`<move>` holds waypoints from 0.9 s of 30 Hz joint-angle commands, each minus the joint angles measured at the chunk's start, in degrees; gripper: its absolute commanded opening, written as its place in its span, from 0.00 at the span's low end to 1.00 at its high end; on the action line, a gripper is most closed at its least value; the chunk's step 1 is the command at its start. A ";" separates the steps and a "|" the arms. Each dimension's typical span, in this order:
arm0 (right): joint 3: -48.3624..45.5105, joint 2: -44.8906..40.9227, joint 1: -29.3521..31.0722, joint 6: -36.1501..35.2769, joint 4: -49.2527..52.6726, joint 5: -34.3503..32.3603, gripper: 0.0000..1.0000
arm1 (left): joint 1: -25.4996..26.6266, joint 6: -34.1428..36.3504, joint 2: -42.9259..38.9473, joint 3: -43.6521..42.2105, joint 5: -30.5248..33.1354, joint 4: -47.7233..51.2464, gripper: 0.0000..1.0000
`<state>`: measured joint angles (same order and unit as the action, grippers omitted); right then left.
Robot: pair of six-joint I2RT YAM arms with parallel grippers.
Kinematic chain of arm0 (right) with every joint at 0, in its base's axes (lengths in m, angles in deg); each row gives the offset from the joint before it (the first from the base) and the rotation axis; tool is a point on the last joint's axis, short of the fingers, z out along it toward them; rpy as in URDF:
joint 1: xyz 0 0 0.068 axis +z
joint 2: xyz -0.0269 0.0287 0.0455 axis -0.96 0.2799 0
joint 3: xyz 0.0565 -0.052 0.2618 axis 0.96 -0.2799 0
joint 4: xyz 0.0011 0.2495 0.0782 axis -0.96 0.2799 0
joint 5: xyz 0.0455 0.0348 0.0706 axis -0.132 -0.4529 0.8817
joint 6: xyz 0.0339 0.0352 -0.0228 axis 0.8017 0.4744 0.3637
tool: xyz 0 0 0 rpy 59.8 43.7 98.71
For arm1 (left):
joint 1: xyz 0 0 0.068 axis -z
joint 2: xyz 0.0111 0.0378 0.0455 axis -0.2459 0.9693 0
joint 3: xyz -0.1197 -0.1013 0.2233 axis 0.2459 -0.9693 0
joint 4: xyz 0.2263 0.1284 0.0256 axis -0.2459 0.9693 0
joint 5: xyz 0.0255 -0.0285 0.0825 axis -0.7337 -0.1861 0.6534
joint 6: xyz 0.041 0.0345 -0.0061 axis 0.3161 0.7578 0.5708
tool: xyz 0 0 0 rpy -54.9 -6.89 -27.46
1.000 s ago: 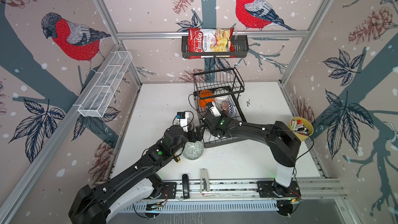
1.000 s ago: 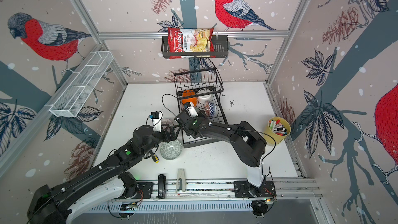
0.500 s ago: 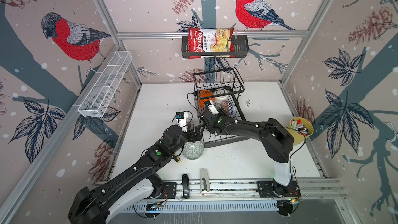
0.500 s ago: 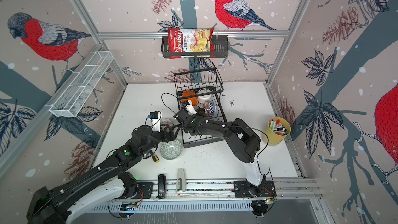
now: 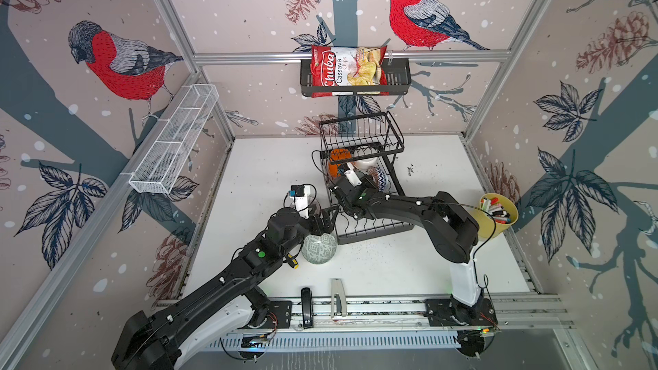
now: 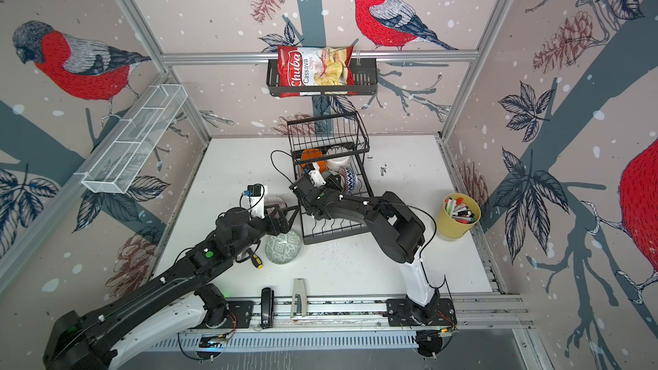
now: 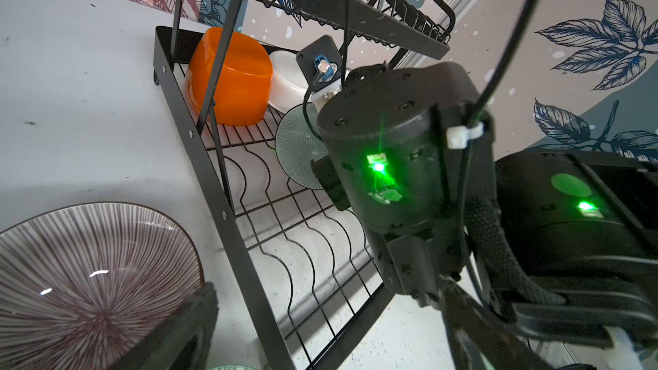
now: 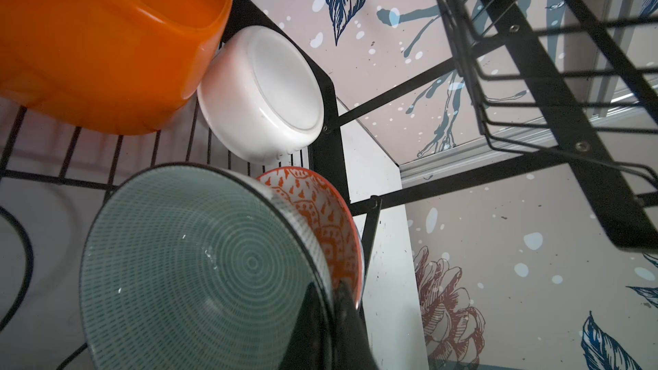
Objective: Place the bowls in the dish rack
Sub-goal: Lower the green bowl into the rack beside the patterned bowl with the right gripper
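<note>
The black wire dish rack [image 5: 374,235] stands mid-table. Its lower tray holds a plain orange bowl [image 8: 106,40], a white bowl [image 8: 270,90] and an orange-patterned bowl [image 8: 320,215] with blue zigzags outside [image 5: 379,177]. My right gripper [image 8: 329,293] is inside that tray, shut on the rim of a grey-green ringed bowl [image 8: 199,272], which stands on edge against the orange-patterned one. My left gripper [image 5: 325,217] hangs open and holds nothing at the rack's near left corner. A mauve striped bowl [image 7: 82,279] sits upright beside it. A pale green bowl [image 5: 319,249] sits upright just in front.
A yellow cup of markers [image 5: 496,213] stands at the right edge. A small yellow-handled tool [image 5: 292,261] lies under my left arm. Two staplers [image 5: 307,306] sit on the front rail. The raised wire basket tier [image 5: 359,133] overhangs the tray.
My right gripper has carried the grey-green bowl a little deeper into the lower tray. The left arm has stayed about where it was, jaws still open.
</note>
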<state>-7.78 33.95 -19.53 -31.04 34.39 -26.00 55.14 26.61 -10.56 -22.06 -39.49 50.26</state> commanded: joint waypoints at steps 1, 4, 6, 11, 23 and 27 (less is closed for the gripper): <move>0.60 0.43 -0.32 -1.74 -4.07 -3.02 0.00 | -0.38 0.29 -0.05 0.02 -0.22 -1.56 0.96; 0.78 0.69 -0.75 -2.88 -5.27 -3.23 0.00 | -0.30 0.27 -0.07 -0.15 -0.19 -1.40 0.96; 0.96 0.80 -0.94 -3.92 -6.11 -3.67 0.00 | -0.43 0.24 -0.16 -0.23 -0.14 -1.43 0.96; 1.57 1.53 -1.50 -5.26 -7.16 -4.05 0.00 | -0.48 0.24 -0.29 -0.41 -0.16 -1.40 0.96; 2.41 4.27 -1.57 -5.96 -7.64 -4.64 0.00 | -0.77 -0.15 -1.40 -1.03 0.26 -0.93 0.96; 2.88 5.31 -1.42 -5.74 -7.17 -4.79 0.00 | -0.83 -0.15 -1.82 -1.29 0.26 -0.91 0.96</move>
<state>-5.42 38.56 -21.15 -36.88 27.50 -30.22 54.50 26.57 -12.09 -23.22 -39.49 50.32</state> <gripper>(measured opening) 0.090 0.963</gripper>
